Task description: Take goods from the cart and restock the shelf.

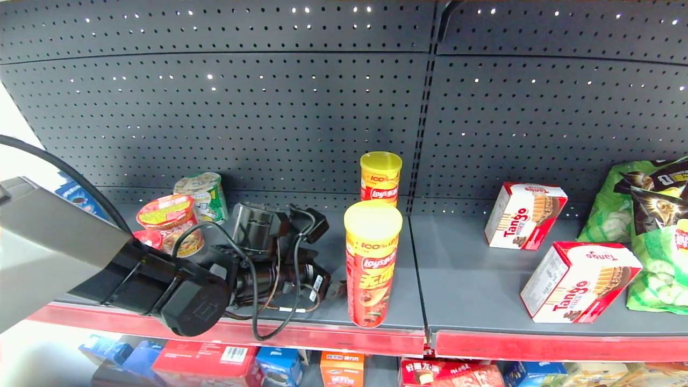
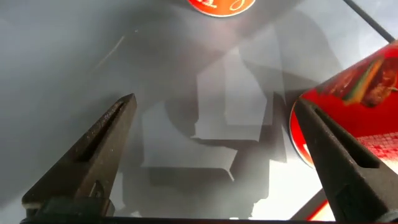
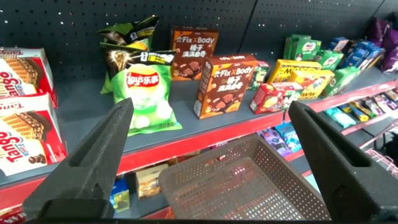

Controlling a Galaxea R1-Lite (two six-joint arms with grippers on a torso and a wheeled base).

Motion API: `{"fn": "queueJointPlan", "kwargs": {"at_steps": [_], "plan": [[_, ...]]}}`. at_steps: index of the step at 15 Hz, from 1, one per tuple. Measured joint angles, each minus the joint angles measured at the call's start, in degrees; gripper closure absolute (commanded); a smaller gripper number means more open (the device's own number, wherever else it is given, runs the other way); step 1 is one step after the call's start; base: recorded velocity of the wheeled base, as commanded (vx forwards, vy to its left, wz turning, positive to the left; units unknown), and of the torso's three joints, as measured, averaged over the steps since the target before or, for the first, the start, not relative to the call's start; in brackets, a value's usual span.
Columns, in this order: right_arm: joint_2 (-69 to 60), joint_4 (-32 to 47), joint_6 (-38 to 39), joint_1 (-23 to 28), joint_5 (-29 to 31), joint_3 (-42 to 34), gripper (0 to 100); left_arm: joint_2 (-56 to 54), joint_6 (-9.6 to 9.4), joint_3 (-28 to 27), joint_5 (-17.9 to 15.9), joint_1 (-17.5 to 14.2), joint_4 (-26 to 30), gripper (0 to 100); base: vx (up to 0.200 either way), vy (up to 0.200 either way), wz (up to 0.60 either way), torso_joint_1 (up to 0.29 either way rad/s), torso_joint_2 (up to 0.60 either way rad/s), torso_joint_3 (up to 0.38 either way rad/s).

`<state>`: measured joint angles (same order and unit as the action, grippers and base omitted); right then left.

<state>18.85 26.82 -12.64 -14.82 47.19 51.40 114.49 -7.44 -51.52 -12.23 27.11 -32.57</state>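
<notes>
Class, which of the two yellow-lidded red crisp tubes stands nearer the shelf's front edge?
The yellow-lidded tube beside the left gripper; the other tube stands by the pegboard.

Head view: set high, facing forward and down at the shelf board (image 1: 473, 279) and pegboard back (image 1: 269, 107), close in.

Left wrist view: pointed down between the wide-spread fingers of the left gripper (image 2: 213, 102), very near the grey board. Shared with head view: board and a red chip can (image 2: 367, 93).

Right wrist view: set farther back, over a basket (image 3: 242, 180), facing the shelf through the right gripper (image 3: 211, 106). Shared with head view: wafer boxes (image 3: 25, 118) and green chip bags (image 3: 146, 93).
</notes>
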Motion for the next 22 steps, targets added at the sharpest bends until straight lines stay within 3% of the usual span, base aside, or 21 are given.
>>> {"fn": "queueJointPlan", "kwargs": {"at_steps": [5,9,13,16,22], "plan": [[-1.4,2.2,0.0,0.0,0.0,-0.1,0,1.4,0.13,-1.5,0.1,0.8,0.0,0,0.0,0.0,0.0,0.0,0.0,0.0],[-2.0,2.2,0.0,0.0,0.0,-0.2,0,1.2,0.09,-0.3,0.1,-0.5,0.1,0,0.0,0.0,0.0,0.0,0.0,0.0],[-2.2,2.2,0.0,-0.1,-0.1,-0.7,0,-2.3,-0.02,3.5,-0.1,-3.4,0.1,0,0.0,0.0,0.0,0.0,0.0,0.0],[-2.2,2.1,0.0,-0.3,-0.4,-1.0,0,-7.0,-0.09,8.5,-0.2,-3.6,0.1,0,0.0,0.0,0.0,0.0,0.0,0.0],[-2.6,2.0,0.1,-0.7,-0.4,-1.9,0,-16.4,0.02,16.0,-0.2,3.5,0.5,0,0.0,0.0,0.0,0.0,0.0,0.0]]}}
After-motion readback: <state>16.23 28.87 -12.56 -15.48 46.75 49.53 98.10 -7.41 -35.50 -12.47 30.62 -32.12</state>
